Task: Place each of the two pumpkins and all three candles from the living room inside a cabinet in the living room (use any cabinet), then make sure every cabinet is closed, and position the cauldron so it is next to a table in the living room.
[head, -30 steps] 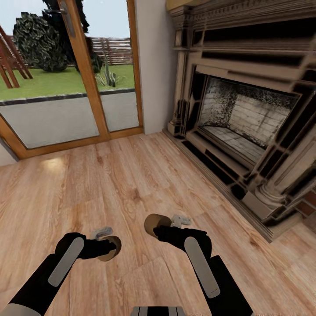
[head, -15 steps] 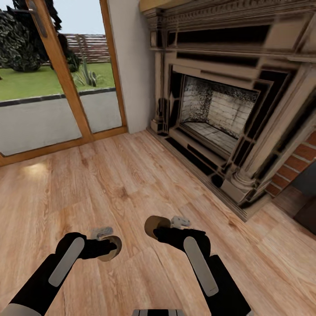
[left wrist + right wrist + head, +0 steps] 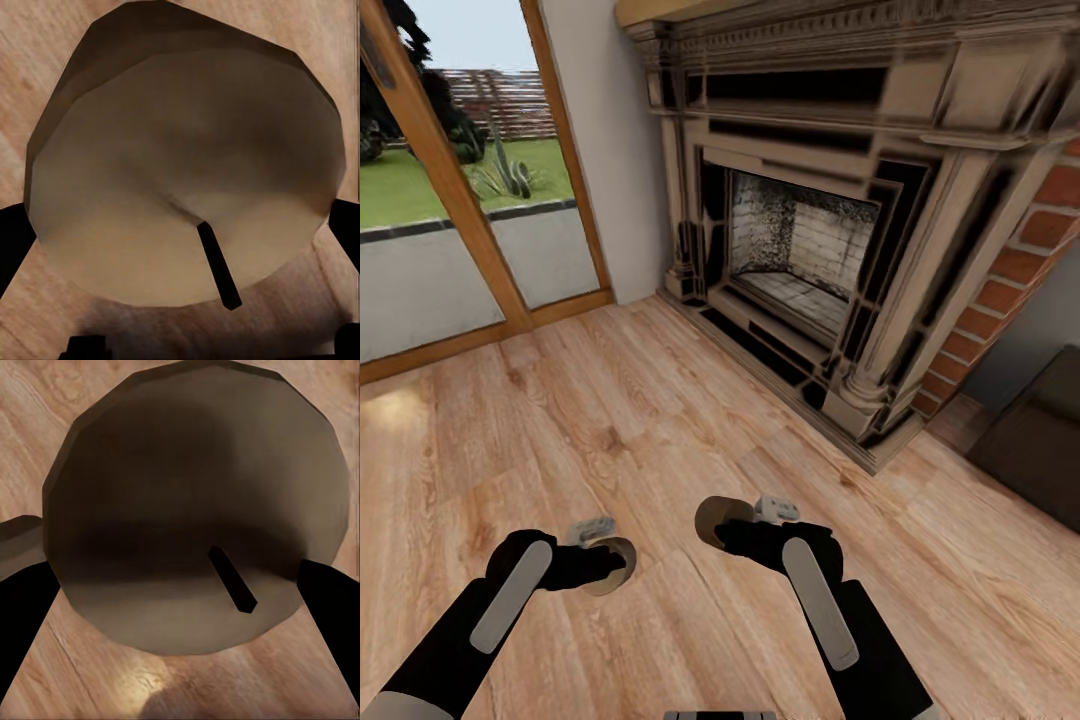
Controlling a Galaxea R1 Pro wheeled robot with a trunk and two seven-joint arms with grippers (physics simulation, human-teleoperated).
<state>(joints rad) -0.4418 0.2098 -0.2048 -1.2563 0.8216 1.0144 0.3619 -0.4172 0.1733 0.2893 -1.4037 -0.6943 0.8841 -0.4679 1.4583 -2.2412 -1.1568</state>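
Tan wax fills both of my wrist cameras — each arm is carrying a candle. From the head camera my left gripper [image 3: 603, 565] sits low over the plank floor [image 3: 660, 420], with the left candle [image 3: 614, 566] lying sideways at its tip, its round end turned toward the other arm. In the left wrist camera that candle [image 3: 187, 172] shows its flat top face-on, dark wick [image 3: 217, 264] sticking out near the middle, and the gripper's black fingers [image 3: 11, 240] press against its rim on either side; the jaws are clamped onto it at about the candle's width.

My right gripper [image 3: 732, 525] is just across from it, a little farther forward, and the right candle [image 3: 715, 520] also lies on its side, its face turned toward the left arm. The right wrist camera has that candle [image 3: 199, 510] square in front of the lens, darker in shade, wick [image 3: 232, 579] off-centre, with the black fingers [image 3: 22, 607] closed against both edges of the cylinder — a firm hold.

Both candles hang clear of the floor, near each other but apart. Ahead on the right stands a carved fireplace [image 3: 800, 230] with red brick [image 3: 1010, 290] beside it; wood-framed glass doors [image 3: 450, 200] are on the left, and a dark cabinet corner [image 3: 1035, 440] shows at the right edge.
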